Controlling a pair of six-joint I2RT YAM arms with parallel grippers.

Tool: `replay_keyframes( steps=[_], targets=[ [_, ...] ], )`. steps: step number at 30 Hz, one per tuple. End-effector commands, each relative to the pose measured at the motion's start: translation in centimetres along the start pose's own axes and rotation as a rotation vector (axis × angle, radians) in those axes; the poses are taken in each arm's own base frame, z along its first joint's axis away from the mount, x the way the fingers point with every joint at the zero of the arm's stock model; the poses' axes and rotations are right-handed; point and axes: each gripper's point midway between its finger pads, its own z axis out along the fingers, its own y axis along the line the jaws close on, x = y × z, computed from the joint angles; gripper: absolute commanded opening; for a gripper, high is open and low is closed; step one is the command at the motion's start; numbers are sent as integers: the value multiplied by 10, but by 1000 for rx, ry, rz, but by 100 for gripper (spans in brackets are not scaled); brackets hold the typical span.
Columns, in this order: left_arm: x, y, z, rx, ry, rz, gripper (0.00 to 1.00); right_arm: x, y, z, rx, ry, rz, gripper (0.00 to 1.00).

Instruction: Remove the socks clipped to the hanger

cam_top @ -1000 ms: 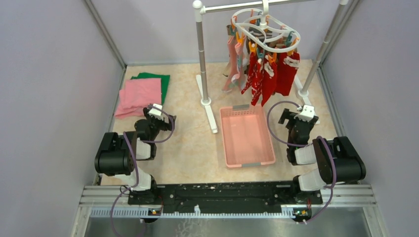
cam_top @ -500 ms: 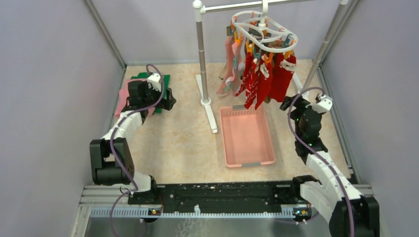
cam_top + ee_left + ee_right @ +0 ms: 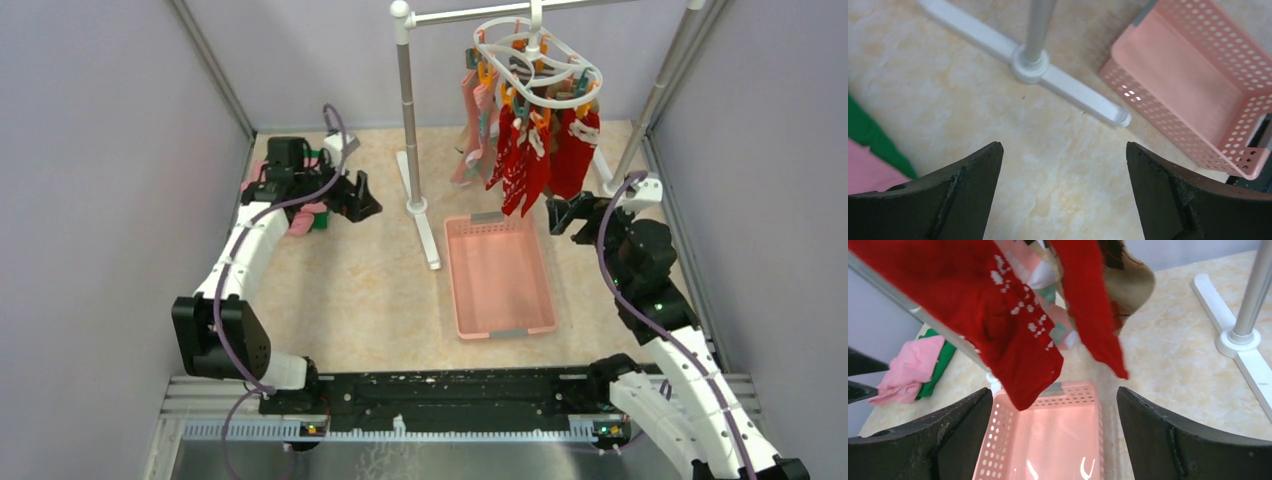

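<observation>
The white hanger [image 3: 540,62] hangs by its hook from the rail at the back, with orange and teal pegs. Clipped socks dangle from it: red ones [image 3: 525,165] in front, pink ones [image 3: 475,130] to the left. In the right wrist view a red sock [image 3: 1008,325] hangs just ahead, a pink sock [image 3: 1048,295] and a brown argyle sock [image 3: 1130,277] behind it. My right gripper [image 3: 562,215] [image 3: 1054,390] stands open just right of and below the red socks, apart from them. My left gripper [image 3: 358,197] [image 3: 1063,146] is open over bare table, left of the stand's post.
A pink perforated basket [image 3: 452,280] [image 3: 993,440] [image 3: 1198,90] lies on the table under the socks. The metal rail stand [image 3: 405,110] has white feet [image 3: 1068,90] on the table. Folded pink and green cloths [image 3: 300,215] [image 3: 908,370] lie at the back left.
Both arms have unfolded and reached away from their bases. The left gripper passed over the cloths and swung right toward the post. The right gripper rose up to the red socks.
</observation>
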Motion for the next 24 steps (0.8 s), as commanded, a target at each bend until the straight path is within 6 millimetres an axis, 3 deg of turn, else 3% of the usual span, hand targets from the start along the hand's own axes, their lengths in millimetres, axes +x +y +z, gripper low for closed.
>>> replay_keyframes(
  steps=[1,5,11,16,20,23,24],
  targets=[
    [-27,-58,12,120,11,143,99,-18,22,-12,-80,22,-60,93],
    [-43,-83,35,188,45,190,99,-42,45,-8,-162,7,-75,93],
    [-73,-124,53,314,56,186,99,-79,82,16,-279,-17,-108,92],
    [-80,-155,54,385,43,187,99,-85,103,35,-355,2,-90,90],
    [-78,-164,51,406,48,150,99,-91,117,44,-404,-29,-72,88],
    [-77,-169,47,417,44,121,99,-81,128,50,-418,-4,-94,84],
    [-78,-170,45,418,41,112,99,-75,130,52,-412,5,-107,78]
  ],
)
